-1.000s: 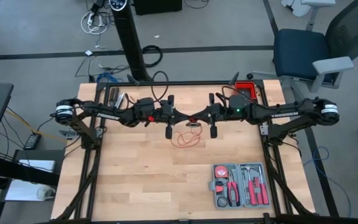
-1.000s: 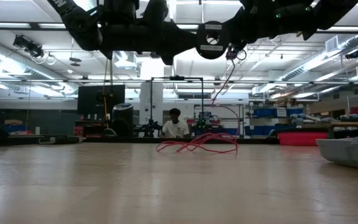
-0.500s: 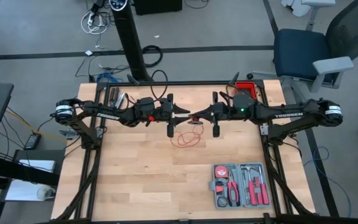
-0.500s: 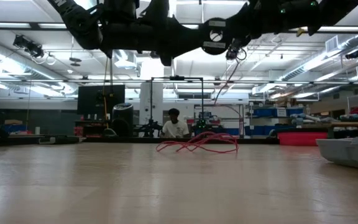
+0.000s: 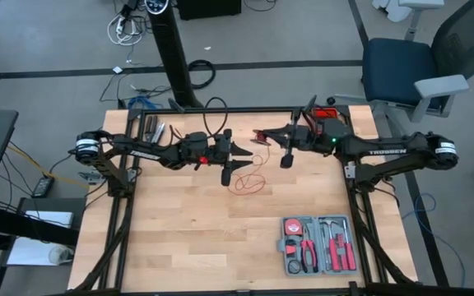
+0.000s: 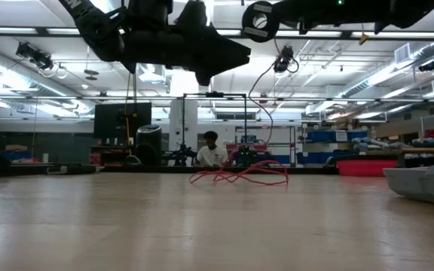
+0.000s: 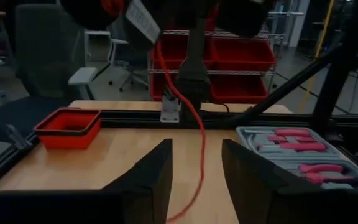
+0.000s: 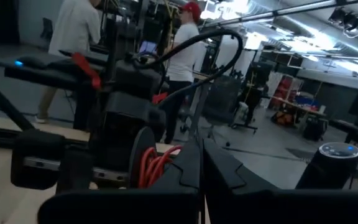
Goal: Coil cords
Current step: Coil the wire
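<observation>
Above table (image 5: 188,238): left gripper (image 5: 243,154) fingers spread, empty; right gripper (image 5: 259,136) pinching red cord (image 5: 247,182). We risk yanking loose coil apart.

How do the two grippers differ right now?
The left gripper is open and holds nothing; the right gripper is shut on the red cord. The left sits nearer the cord's pile on the table; the right is farther back. Both hang above the table.
</observation>
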Robot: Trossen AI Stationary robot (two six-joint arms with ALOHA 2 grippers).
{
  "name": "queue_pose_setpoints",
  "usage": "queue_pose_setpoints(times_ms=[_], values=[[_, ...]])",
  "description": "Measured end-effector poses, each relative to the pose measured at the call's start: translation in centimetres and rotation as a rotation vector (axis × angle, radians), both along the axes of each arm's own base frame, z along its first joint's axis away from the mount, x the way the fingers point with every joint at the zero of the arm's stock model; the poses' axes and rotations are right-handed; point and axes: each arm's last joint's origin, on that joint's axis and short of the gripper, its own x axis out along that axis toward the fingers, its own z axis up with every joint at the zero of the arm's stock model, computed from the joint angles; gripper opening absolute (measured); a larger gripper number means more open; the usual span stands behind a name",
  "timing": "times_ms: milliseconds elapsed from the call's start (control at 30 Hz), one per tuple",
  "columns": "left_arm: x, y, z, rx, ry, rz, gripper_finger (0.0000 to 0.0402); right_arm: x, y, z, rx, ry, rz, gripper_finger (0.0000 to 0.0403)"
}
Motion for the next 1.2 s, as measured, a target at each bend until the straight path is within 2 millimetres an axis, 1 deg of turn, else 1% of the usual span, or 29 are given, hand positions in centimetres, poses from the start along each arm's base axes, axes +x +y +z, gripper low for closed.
queue_pose_setpoints(times_ms=[233,467,633,700,733,833,867,967,1067,1200], values=[[0.1,0.0,-0.5,0.051,0.036,0.005,0.0142,0.8,-0.2,0.1,-0.009,-0.079,-0.033,0.0001],[0.3,0.1,-1.6,0.068,0.083,0.012,0.0142,0.7,-0.2,0.6,-0.018,-0.145,-0.036,0.0002],[0.4,0.1,-1.6,0.097,0.082,0.033,0.0141,0.7,-0.2,0.8,-0.02,-0.169,-0.035,0.0002],[0.4,0.0,-1.6,0.124,0.087,0.076,0.0126,0.7,-0.2,0.8,-0.015,-0.168,-0.033,0.0002],[0.4,0.0,-1.7,0.134,0.093,0.093,0.0109,0.7,-0.2,0.8,-0.012,-0.17,-0.032,0.0002],[0.4,0.0,-1.7,0.151,0.096,0.106,0.0028,0.7,-0.2,0.8,0.004,-0.171,-0.028,0.0002],[0.4,0.0,-1.7,0.144,0.099,0.113,0.0016,0.7,-0.2,0.8,0.009,-0.173,-0.024,0.0002],[0.3,0.2,-1.8,0.132,0.119,0.168,0.0005,0.8,-0.2,0.7,0.021,-0.169,-0.009,0.0002],[0.0,0.3,-1.9,0.151,0.166,0.203,0.0003,0.9,0.0,0.5,0.029,-0.147,0.006,0.0002],[-0.7,0.6,-1.4,0.166,0.227,0.287,0.0001,1.0,0.4,-0.2,0.04,-0.07,0.02,0.0002]])
